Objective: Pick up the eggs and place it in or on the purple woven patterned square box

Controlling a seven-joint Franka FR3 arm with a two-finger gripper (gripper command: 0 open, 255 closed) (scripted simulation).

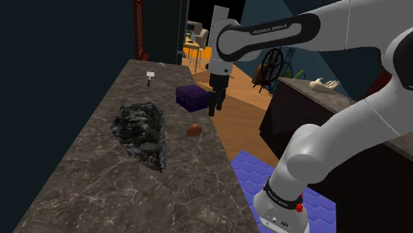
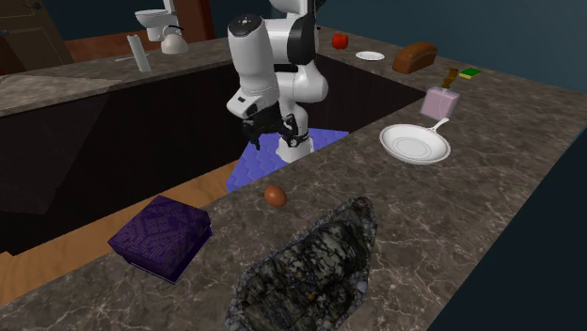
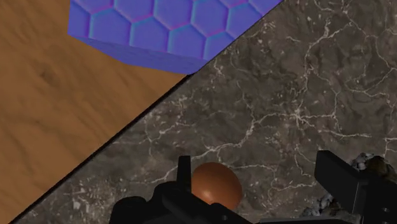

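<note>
Far on the shoulder view's left, a dark veined counter [image 1: 79, 179], bearing a lumpy dark rock-like mass [image 1: 140, 132]. Further right, a purple woven box [image 1: 193, 97] on the same counter. Nearer the camera than the box, a brown egg [image 1: 194, 130]: lies on the counter close to its edge, apart from the box and near the mass. Just right of the box, the black gripper [image 1: 212, 112]: points down, hangs above the counter's edge, touches neither egg nor box. Lower right, a blue hexagon-patterned mat [image 1: 248, 173] on a wooden floor, beneath the stand [image 1: 284, 215]. In the second exterior view, left to right along the counter: box, egg, mass, then a white pan [image 2: 414, 144] and a pink cube [image 2: 439, 102]. In the wrist view, fingers [image 3: 340, 178] set apart, clasping nothing; egg seen between them, close beside one, down on the counter.
</note>
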